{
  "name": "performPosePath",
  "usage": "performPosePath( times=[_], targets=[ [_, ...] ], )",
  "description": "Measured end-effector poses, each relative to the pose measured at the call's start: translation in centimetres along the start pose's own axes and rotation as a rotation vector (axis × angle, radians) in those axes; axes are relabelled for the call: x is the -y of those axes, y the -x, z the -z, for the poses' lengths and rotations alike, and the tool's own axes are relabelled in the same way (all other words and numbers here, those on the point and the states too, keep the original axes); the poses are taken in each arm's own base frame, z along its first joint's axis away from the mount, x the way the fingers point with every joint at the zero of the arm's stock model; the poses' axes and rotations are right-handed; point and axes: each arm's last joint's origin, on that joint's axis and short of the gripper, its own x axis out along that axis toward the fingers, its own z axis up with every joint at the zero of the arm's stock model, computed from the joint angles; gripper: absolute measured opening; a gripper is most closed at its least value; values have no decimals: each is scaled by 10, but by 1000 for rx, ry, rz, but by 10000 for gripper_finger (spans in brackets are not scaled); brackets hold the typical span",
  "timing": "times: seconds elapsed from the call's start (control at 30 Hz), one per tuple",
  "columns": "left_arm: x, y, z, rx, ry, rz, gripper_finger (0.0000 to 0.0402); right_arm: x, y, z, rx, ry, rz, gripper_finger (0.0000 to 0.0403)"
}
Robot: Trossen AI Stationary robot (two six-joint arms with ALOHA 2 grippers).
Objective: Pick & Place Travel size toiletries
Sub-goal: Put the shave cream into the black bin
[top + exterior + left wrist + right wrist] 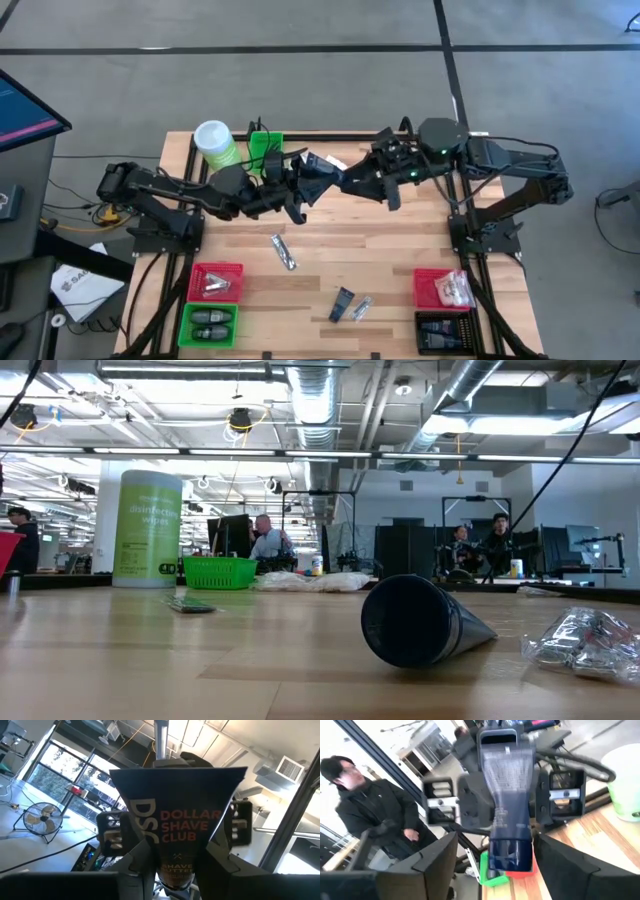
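"Table (400, 250) of pale wooden planks first: what is above it?"

"Both dark arms meet over the back middle. The left gripper (296, 188) and the right gripper (352, 180) face each other, with a dark blue squeeze tube lettered in red and white (180, 825) in the air between them."

"Who has it?"

"The left one: its fingers are pressed onto the tube's narrow end. The right one's fingers stand wide apart on either side of the tube, gripping nothing."

"Other things?"

"A tall green canister with a white lid (214, 143) at the back left, a green basket (265, 145) just beside it. At the front left, a red bin (215, 283) and a green bin (210, 322); at the front right, another red bin (440, 288) and a black bin (445, 330), all with small items inside."

"Loose pieces?"

"A silvery packet (284, 251) mid-table; nearer the front, a dark squeeze tube just beside a second silvery packet (362, 308)."
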Motion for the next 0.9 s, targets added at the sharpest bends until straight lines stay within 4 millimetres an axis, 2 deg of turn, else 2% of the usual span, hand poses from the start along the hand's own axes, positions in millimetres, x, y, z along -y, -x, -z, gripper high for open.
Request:
performPosePath(
  times=[0.17,0.37,0.6,0.77,0.9],
  targets=[
    [0,0,1,-12,7,15,104,2,20,-11,33,-9,-24,255],
    [4,1,3,-28,13,38,104,-1,56,-23,114,-1,-23,255],
    [11,3,6,-86,26,157,104,-7,93,-31,198,4,-32,255],
    [15,5,8,-134,47,257,104,-12,109,-31,216,-5,-45,255],
    [17,5,8,-166,69,319,104,-13,111,-29,179,-37,-90,255]
  ],
)
